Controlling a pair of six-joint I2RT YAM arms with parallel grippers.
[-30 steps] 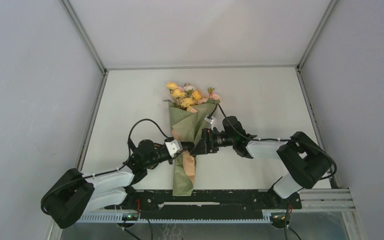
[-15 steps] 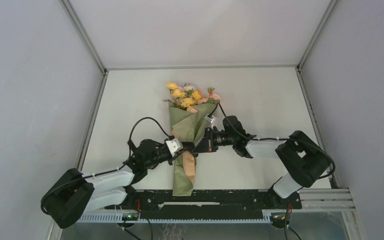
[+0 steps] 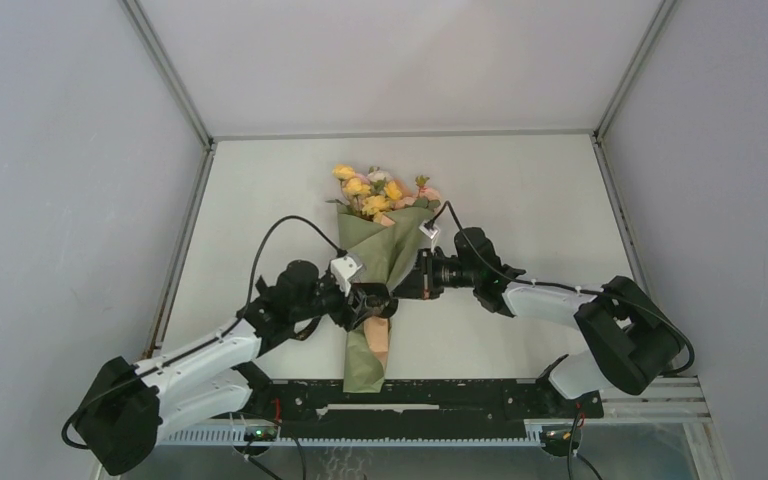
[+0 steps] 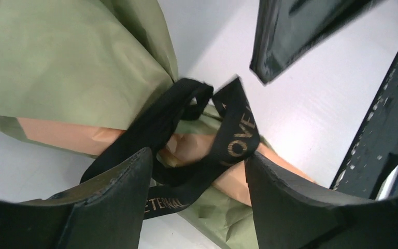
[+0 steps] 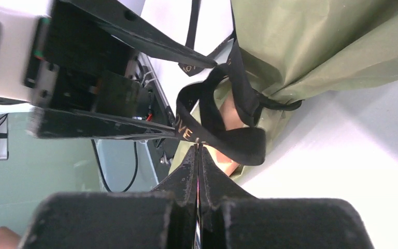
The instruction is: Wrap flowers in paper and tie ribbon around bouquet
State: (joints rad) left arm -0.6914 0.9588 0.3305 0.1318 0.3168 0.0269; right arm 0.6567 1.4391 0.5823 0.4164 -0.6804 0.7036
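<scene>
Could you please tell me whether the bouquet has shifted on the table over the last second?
No. The bouquet lies where it did: its blooms equally far from the table's back edge, its foot at the black rail.

The bouquet (image 3: 373, 262) lies lengthwise in the middle of the worktop (image 3: 530, 190), its flowers (image 3: 372, 190) at the far end and its narrow end toward the near edge. The ribbon (image 4: 236, 137) loops around its waist. The left hand (image 3: 380, 303) sits at the bouquet's left, ribbon loops between its fingers (image 4: 109, 207); the right hand (image 3: 401, 288) meets the ribbon from the right
</scene>
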